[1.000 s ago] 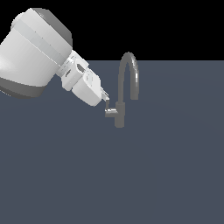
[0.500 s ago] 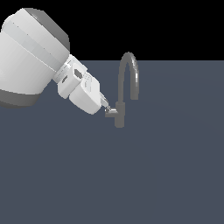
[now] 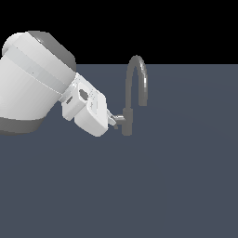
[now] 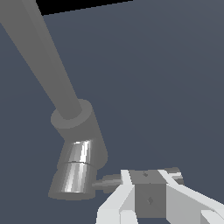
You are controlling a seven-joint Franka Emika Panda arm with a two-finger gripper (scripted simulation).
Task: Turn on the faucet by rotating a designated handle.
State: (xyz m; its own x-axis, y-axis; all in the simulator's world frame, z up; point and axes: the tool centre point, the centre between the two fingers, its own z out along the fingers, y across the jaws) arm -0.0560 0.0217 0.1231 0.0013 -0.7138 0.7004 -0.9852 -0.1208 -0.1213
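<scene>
The grey faucet (image 3: 128, 122) stands mid-scene with its arched spout (image 3: 137, 81) rising above the short body. In the wrist view the body (image 4: 83, 133) and spout (image 4: 41, 52) fill one side. The handle (image 3: 118, 118) sticks out of the body toward the exterior view's left. In the wrist view it is a shiny stub (image 4: 75, 171) with a thin rod leading to a thicker round bar (image 4: 151, 192). My gripper (image 3: 112, 122) is at the handle's end. Its white fingers (image 4: 117, 202) are shut together, and the bar passes behind them.
The white robot arm (image 3: 35, 81) fills the exterior view's left. The flat dark grey floor (image 3: 176, 186) spreads around the faucet.
The arm and hand have swung lower and rolled slightly while the fingertips stay at the handle's end. The faucet body and spout have not moved.
</scene>
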